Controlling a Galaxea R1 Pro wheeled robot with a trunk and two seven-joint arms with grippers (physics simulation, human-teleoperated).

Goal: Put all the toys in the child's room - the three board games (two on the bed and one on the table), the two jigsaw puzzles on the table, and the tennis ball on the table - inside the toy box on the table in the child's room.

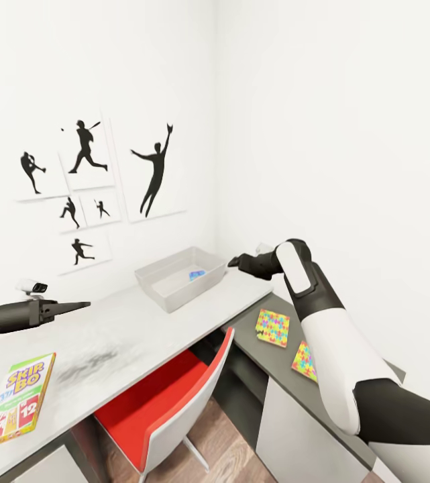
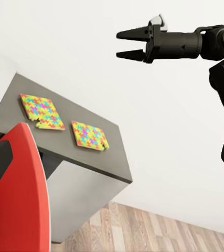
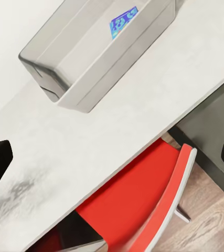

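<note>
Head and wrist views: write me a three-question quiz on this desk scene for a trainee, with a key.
1. True or false: both jigsaw puzzles lie on the dark lower desk section, not in the toy box.
2. Multiple choice: the Skip-Bo board game lies (A) inside the toy box, (B) on the light desktop nearest the left gripper, (C) on the red chair.
3. Fill in: seen from the left wrist, the right gripper holds ___.

Key
1. True; the second puzzle sits beside the first.
2. B
3. Nothing; its fingers stand apart in the air. The toy box already contains something blue.
</note>
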